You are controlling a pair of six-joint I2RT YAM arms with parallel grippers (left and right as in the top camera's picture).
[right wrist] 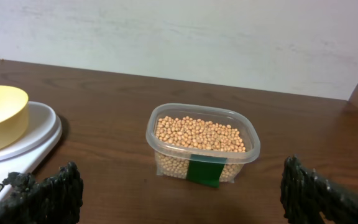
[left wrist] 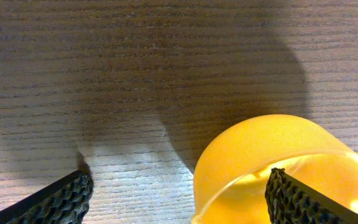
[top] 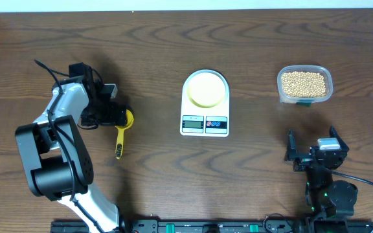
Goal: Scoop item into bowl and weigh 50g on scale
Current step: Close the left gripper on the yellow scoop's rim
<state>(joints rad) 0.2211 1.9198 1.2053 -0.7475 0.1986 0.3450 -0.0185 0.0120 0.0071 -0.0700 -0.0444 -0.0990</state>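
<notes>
Currently: left end effector wide open over scoop head, gripping nothing; right end effector wide open, empty; bowl on scale.

In the overhead view, the white flat rounded-rectangular digital kitchen scale lies at the centre of the dark wooden table. The small round pale-yellow shallow bowl sits on the scale's upper part (the display edge is toward the bottom of the frame). At the upper right, well apart from the scale, stands the clear rounded-rectangular plastic container, with the small round tan-beige beans in it. Left of centre lies the yellow plastic scoop, its handle toward the bottom of the frame and its head uppermost, at the left gripper. The right gripper is at the lower right, below the container.
</notes>
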